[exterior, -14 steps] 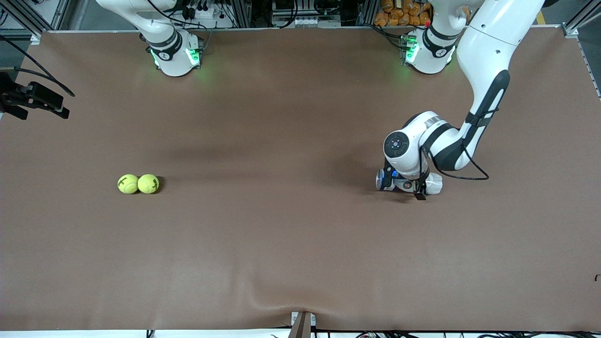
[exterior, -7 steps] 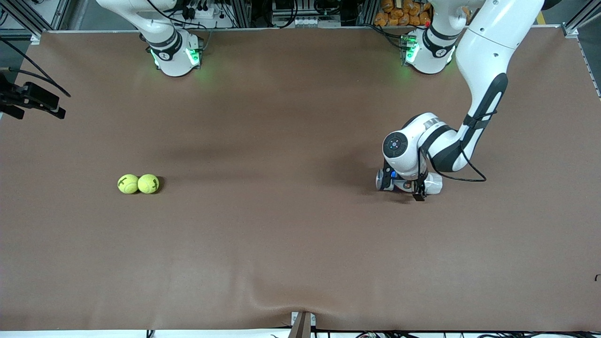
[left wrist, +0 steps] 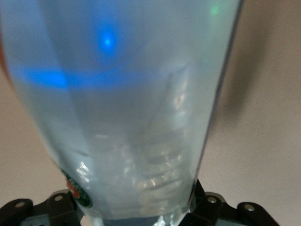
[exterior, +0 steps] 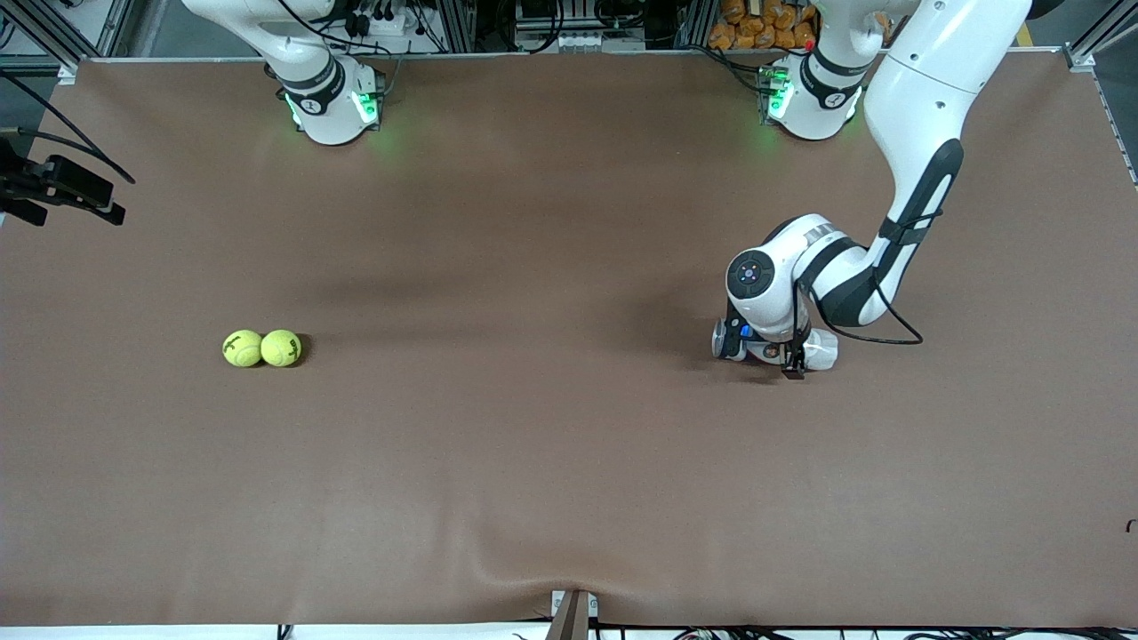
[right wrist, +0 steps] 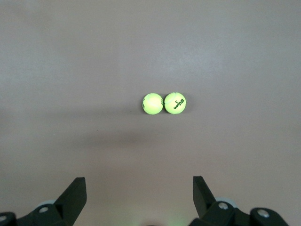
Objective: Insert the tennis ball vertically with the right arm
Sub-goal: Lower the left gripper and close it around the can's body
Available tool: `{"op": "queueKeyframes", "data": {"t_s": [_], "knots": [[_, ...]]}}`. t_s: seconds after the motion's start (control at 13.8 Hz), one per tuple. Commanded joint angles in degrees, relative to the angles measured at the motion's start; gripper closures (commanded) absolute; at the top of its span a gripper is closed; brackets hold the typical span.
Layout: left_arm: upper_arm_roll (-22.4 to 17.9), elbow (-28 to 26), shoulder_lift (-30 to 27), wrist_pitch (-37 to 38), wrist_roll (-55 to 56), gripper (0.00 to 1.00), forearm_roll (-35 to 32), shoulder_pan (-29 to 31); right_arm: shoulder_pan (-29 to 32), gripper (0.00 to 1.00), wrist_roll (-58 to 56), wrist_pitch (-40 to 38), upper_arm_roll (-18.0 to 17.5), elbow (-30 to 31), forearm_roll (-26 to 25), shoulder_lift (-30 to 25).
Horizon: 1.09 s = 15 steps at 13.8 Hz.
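Two yellow tennis balls [exterior: 242,348] [exterior: 281,348] lie touching each other on the brown table, toward the right arm's end. They also show as a pair in the right wrist view, tennis balls [right wrist: 153,103] [right wrist: 175,103]. My right gripper [right wrist: 138,181] hangs open and high over the table, well short of them, with nothing between its fingers. A clear plastic can [exterior: 822,348] lies on its side toward the left arm's end. My left gripper [exterior: 781,353] is down across its middle and shut on it. The can [left wrist: 136,117] fills the left wrist view.
The brown mat [exterior: 533,444] covers the whole table and has a slight wrinkle at its near edge. A small bracket [exterior: 572,613] sticks up at the middle of that edge. The arms' bases [exterior: 331,102] [exterior: 813,98] stand along the farthest edge.
The left hand has settled a touch lower on the can. The dark hand at the right arm's end of the table has shifted slightly. The balls have not moved.
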<state>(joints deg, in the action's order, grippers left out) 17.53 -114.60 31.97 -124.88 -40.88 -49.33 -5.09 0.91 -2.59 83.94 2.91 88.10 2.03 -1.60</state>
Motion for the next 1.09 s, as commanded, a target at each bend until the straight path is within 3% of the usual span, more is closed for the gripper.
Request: {"op": "queueKeyframes", "data": {"t_s": [0.0, 1.02], "knots": [[0.05, 0.61, 0.99, -0.98, 0.71, 0.20, -1.47, 0.26, 1.03, 0.00, -0.66, -0.09, -0.71, 1.11, 0.96, -1.38], [0.22, 0.61, 0.64, -0.98, 0.71, 0.28, -1.47, 0.26, 1.03, 0.00, -0.75, -0.09, -0.71, 1.11, 0.96, -1.38]]}}
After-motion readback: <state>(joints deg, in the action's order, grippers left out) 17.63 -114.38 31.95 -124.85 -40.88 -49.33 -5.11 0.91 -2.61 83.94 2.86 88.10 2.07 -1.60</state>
